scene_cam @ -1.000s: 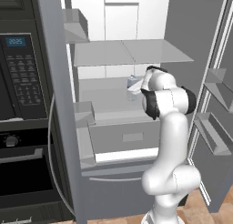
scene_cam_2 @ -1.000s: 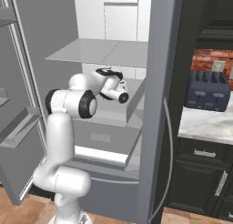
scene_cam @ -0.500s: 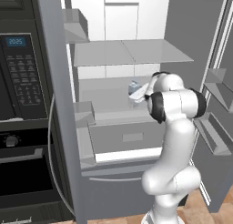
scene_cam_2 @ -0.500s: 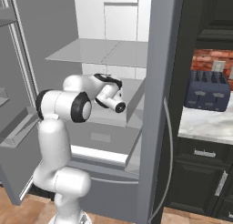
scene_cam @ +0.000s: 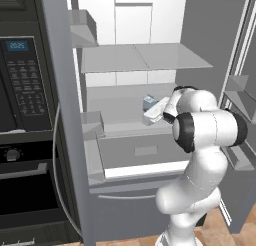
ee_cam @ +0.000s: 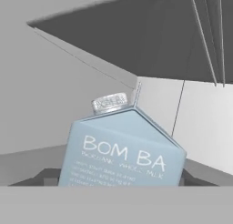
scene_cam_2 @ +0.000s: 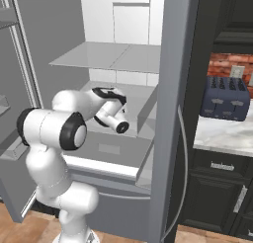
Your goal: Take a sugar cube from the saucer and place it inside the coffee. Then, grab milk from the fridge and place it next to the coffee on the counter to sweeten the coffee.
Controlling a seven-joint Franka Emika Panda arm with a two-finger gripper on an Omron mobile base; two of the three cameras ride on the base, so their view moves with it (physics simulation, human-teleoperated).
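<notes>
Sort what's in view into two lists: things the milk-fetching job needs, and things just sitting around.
Needed for the job:
milk, on a shelf inside the fridge
counter
tool, reaching at the carton

Just sitting around:
toaster
wall oven

Milk (ee_cam: 123, 155) carton reads "BOM BA"; smaller print beneath unreadable.

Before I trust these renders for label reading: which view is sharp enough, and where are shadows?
Hand view: the milk label is large, its big letters readable, small print blurry, dark shelf underside above. Left base view: milk tiny, soft. Right base view: even flat light inside the fridge.
</notes>
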